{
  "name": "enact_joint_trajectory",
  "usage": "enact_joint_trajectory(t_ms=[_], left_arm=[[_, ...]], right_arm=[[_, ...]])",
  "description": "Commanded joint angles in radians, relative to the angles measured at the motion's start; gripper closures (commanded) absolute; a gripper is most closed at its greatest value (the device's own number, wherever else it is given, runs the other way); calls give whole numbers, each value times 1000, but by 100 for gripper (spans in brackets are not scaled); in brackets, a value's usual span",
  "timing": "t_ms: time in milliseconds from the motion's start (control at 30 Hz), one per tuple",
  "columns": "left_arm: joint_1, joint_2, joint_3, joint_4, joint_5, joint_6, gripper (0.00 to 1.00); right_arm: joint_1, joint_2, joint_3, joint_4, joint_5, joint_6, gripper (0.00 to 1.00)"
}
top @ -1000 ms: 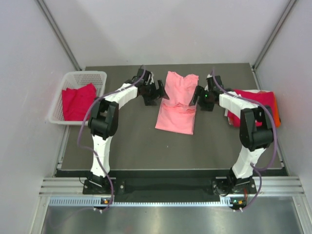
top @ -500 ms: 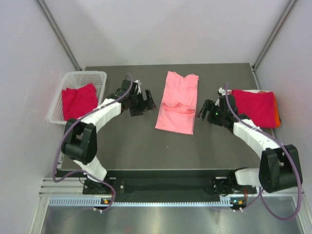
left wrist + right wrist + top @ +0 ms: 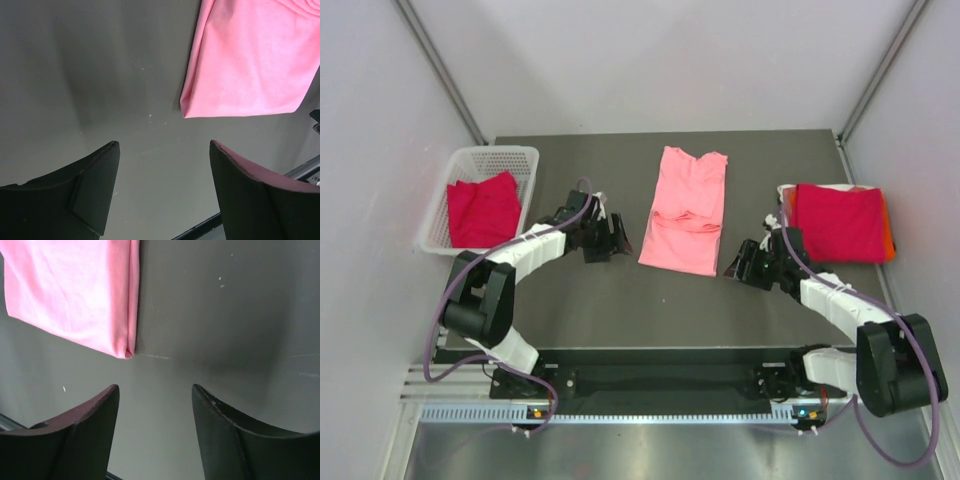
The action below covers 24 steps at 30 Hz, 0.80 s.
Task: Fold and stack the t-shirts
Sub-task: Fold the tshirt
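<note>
Entry: your left gripper (image 3: 610, 238) and right gripper (image 3: 740, 262) both sat low over the dark grey table top (image 3: 620, 300), each with fingers spread apart and nothing between them. The light salmon-pink cloth t-shirt (image 3: 685, 210) lay flat between the two. From the left gripper (image 3: 165, 145) its near corner was just ahead and slightly right of the finger gap, not touching. From the right gripper (image 3: 156, 387) the other near corner was just ahead and slightly left, also apart. The shirt (image 3: 250, 60) had its sides folded in to a narrow strip with a crease across the middle. Judged: lengthwise folds and first cross fold done, last cross fold and stacking not yet. Out beyond the right gripper's far side lay a folded crimson-magenta cloth t-shirt (image 3: 840, 222) on a pile, orange and white edges showing under it. Beyond the left gripper's outer side, a crumpled crimson-magenta cloth t-shirt (image 3: 480, 208) lay in the white plastic mesh basket (image 3: 480, 155), unfolded, so at least one more round is due.
</note>
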Motion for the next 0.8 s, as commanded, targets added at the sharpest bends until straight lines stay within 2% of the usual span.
enact_joint_trajectory(t_ms=[0,233,367,600,767], left_arm=[[-6,-24,-14,78,30,22,24],[-22,44,-5,97,53,24,25],[-45,84,20,97,60,22,31],[-72,139,66,92,47,10,34],[-86,180,109,78,25,10,37]], right_arm=[[-9,-6,-14,97,-41,1,41],[40,85,12,124,-35,-12,47],[84,152,50,139,-21,-9,48],[124,246,101,150,-4,-2,52],[146,307,159,131,28,-15,59]])
